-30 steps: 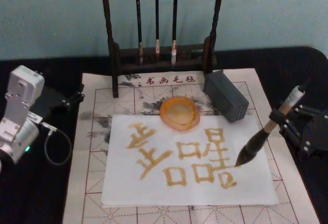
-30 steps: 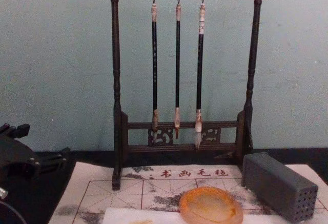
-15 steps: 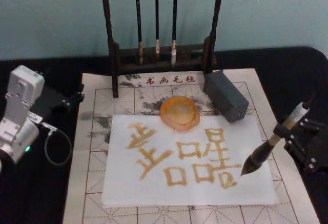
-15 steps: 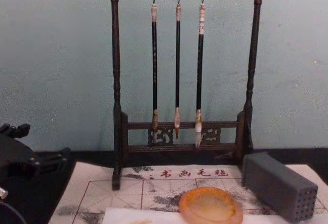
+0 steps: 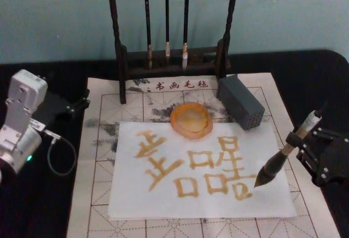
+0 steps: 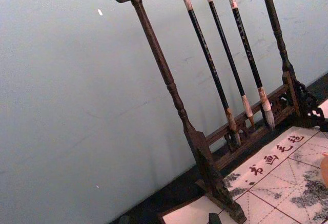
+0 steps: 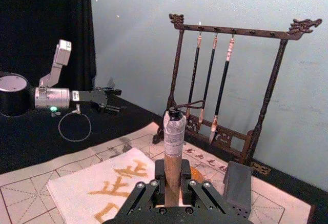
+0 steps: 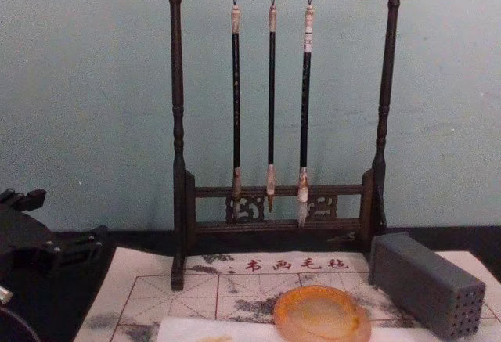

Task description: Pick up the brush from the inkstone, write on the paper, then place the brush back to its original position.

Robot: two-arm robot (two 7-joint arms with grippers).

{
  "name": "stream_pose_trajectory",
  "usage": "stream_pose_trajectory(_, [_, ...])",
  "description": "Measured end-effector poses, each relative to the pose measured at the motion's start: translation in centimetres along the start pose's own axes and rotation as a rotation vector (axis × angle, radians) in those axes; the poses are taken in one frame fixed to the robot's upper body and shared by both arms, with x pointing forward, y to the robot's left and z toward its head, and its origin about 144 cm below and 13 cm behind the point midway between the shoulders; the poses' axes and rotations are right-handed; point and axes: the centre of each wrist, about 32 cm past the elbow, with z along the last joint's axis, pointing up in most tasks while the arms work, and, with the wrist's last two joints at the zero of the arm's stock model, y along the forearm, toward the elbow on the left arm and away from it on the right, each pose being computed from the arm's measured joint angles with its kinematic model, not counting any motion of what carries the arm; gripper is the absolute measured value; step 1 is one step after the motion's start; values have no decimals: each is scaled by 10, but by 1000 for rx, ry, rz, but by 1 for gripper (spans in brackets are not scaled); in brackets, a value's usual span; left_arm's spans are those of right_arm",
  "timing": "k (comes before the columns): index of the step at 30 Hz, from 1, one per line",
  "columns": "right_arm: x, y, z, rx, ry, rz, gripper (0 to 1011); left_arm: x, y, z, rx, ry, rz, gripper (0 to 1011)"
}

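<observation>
Between the fingers of my right gripper [image 5: 298, 139] sits the brush [image 5: 283, 152], clamped on its tan shaft just above the black lower part. From my right wrist I see both fingers [image 7: 159, 175] pressed to either side of the shaft, with the white-capped end and its loop rising above them. Below and to the left of those fingers the brush slants down. Its dark bristle tip comes to the right part of the paper [image 5: 142, 202], just beside the last of the ochre strokes [image 5: 218, 167] written there. Whether the tip touches the sheet I cannot tell. Forward and to the left of my right fingers, well apart from them, the inkstone [image 5: 191, 119] lies across the paper's far edge. It sits partly on the sheet and partly on the felt mat [image 5: 101, 194] underneath. Just to the right of the inkstone, and so nearer my fingers, the grey block [image 5: 241, 102] rests on the mat. Beyond both stands the dark wooden rack [image 5: 116, 42] with three thin brushes [image 5: 167, 14] hanging from it. Far across to the left of my right fingers, past the mat's left edge and over the black tabletop [image 5: 43, 205], my left gripper [image 5: 82, 101] is parked. It points toward the mat, and its two fingers stand apart with nothing between them.
</observation>
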Motion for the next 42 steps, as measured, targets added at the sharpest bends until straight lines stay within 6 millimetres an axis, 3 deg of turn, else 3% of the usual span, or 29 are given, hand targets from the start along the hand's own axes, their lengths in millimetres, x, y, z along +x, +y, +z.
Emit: stream_pose_trajectory(42, [3,3,-7,-10,3,-11,195,0,0,0,0,0,0,1001])
